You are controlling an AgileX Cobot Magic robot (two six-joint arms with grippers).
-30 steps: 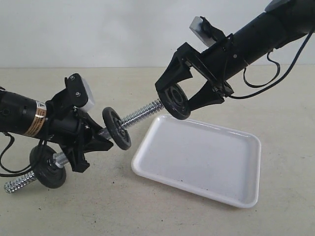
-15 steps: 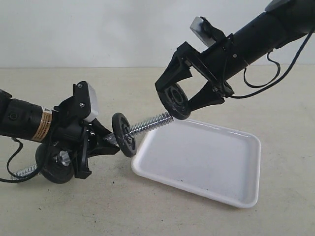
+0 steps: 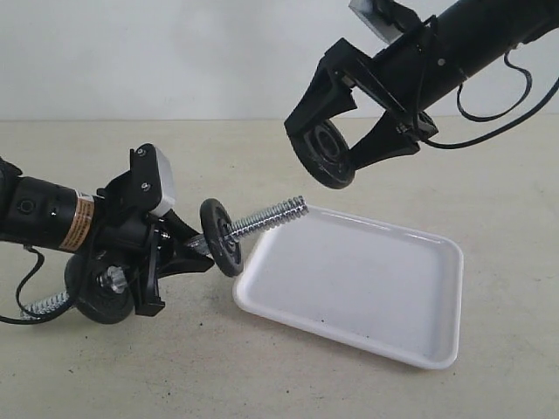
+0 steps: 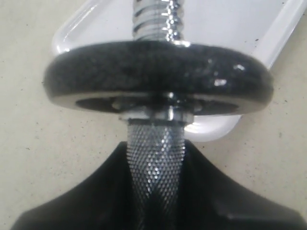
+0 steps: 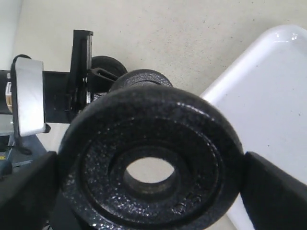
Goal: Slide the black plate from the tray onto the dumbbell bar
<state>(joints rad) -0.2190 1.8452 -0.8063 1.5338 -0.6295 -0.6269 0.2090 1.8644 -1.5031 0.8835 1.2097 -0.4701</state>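
Beige counter (image 3: 131, 375) with a white tray (image 3: 349, 292), pale wall (image 3: 175, 52) behind.
Nearest, left fingers (image 3: 188, 259) clamp the bar (image 3: 262, 218), its threaded tip by the tray. Beyond, right fingers (image 3: 382, 150) grip the black plate (image 3: 323, 157) by its rim, above the tray, off the bar.

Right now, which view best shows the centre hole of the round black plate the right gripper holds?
Right wrist view: the round black plate faces the camera, hole fully visible. Exterior view shows it tilted, hole unclear. Left wrist view misses it.
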